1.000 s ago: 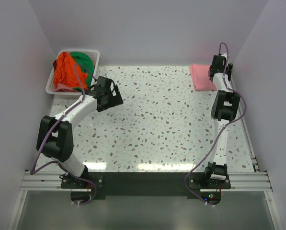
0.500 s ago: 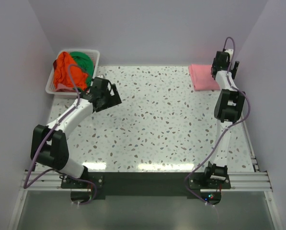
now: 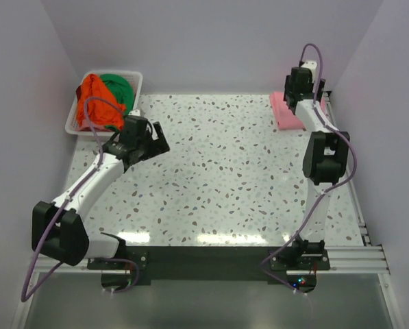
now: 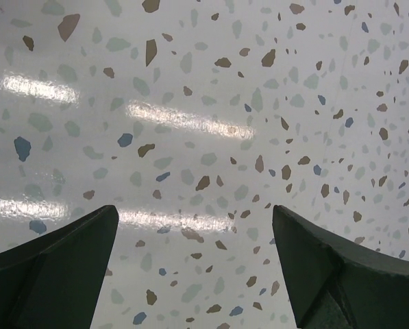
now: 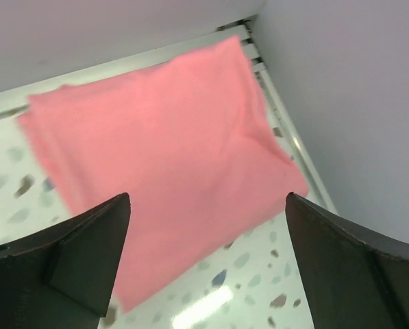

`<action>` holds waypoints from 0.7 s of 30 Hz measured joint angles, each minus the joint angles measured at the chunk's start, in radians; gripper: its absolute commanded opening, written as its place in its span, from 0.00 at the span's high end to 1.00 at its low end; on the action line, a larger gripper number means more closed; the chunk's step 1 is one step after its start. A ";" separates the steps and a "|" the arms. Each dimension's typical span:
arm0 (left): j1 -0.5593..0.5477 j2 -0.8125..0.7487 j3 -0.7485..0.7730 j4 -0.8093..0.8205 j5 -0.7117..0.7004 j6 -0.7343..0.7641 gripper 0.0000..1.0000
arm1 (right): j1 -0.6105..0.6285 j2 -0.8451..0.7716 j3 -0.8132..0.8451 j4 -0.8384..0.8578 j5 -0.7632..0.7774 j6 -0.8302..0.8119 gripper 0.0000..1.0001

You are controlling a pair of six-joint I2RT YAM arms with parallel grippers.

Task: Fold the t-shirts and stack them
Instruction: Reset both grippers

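Observation:
A folded pink t-shirt [image 3: 285, 114] lies flat in the table's far right corner, and it fills the right wrist view [image 5: 170, 144]. My right gripper [image 3: 296, 88] [image 5: 207, 195] hovers above it, open, with nothing between its fingers. Orange [image 3: 94, 101] and green [image 3: 119, 85] t-shirts sit crumpled in the white basket [image 3: 138, 77] at the far left. My left gripper [image 3: 153, 139] [image 4: 194, 209] is open and empty. It hangs over bare speckled table just in front of and to the right of the basket.
Walls close in the table at the left, back and right. A metal rail [image 5: 286, 130] runs along the right edge beside the pink shirt. Speckled tabletop [image 3: 225, 178] lies between the two arms.
My right gripper has risen off the pink shirt and swung left and back, its jaws now wide. My left gripper has risen a little, still open.

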 measured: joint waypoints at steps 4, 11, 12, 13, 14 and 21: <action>0.000 -0.064 -0.040 0.005 0.000 0.001 0.00 | 0.110 -0.152 -0.140 0.007 -0.023 0.034 0.01; 0.000 -0.177 -0.134 0.014 0.008 0.002 0.00 | 0.240 -0.531 -0.513 0.037 -0.166 0.224 0.01; 0.000 -0.193 -0.148 0.018 0.008 0.002 0.00 | 0.249 -0.580 -0.563 0.035 -0.182 0.246 0.01; 0.000 -0.208 -0.163 0.022 0.009 0.002 0.00 | 0.261 -0.625 -0.609 0.032 -0.193 0.266 0.01; 0.000 -0.222 -0.177 0.028 0.010 0.001 0.00 | 0.274 -0.668 -0.650 0.026 -0.210 0.284 0.01; 0.000 -0.264 -0.237 0.042 0.013 -0.003 0.00 | 0.386 -0.960 -0.915 -0.028 -0.344 0.363 0.01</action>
